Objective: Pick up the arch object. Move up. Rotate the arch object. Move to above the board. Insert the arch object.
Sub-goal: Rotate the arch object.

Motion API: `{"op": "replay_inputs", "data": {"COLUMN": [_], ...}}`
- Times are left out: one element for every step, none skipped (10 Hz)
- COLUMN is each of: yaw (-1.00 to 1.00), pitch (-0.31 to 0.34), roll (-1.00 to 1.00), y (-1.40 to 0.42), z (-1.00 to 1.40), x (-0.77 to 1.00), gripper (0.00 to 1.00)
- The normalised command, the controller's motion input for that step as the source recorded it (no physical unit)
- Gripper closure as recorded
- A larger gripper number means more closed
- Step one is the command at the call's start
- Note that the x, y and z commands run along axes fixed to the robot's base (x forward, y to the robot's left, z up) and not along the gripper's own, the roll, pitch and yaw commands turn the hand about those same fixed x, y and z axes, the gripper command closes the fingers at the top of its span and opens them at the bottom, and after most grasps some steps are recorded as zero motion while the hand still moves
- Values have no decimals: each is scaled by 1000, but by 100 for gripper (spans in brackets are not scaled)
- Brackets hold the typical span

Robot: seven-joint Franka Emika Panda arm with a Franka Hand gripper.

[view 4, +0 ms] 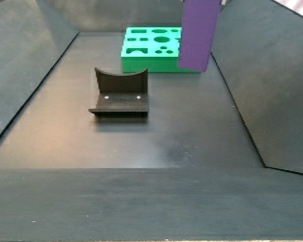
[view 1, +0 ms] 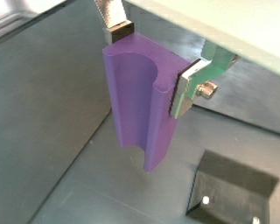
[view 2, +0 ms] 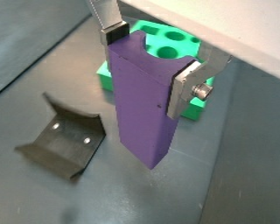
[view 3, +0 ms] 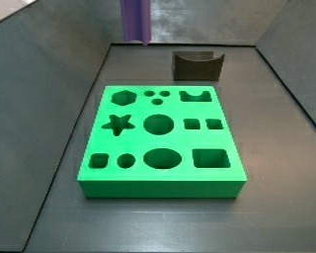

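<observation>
The arch object (view 2: 146,105) is clamped between the gripper (view 2: 149,58) fingers, raised clear of the floor, beside the board (view 2: 166,48). Rotation is judged next; clamping should be kept firm, and the fixture (view 2: 60,137) avoided.

Arch object (view 2: 143,109): tall, slender, matte purple block, flat-sided, with a rounded groove along one side visible in a wrist view (view 1: 140,101). It hangs upright, clear of the tabletop, clamped near its upper end between the two silver fingers of the hand (view 2: 149,61). In both side views only its lower part shows (view 3: 134,20) (view 4: 199,33).

Board (view 3: 161,138): large bright green square slab lying flat on the tabletop, pierced by star, hexagon, circle, square and arch holes, all unfilled. It lies behind the suspended block in a side view (view 4: 151,47).
</observation>
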Motion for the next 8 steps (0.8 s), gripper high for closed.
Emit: {"op": "replay_inputs", "data": {"yaw": [-1000, -1000, -1000, -961, -718, -475, -346, -1000], "pitch": [55, 62, 69, 92, 88, 83, 81, 11], "roll": [-96, -111, -125, -173, -170, -154, -140, -19], "y": [14, 14, 13, 13, 14, 19, 17, 3], "z": [-4, 1, 3, 7, 10, 12, 12, 0], "x": [27, 28, 30, 32, 34, 37, 38, 49], "gripper": [100, 100, 100, 100, 100, 100, 100, 100]}}
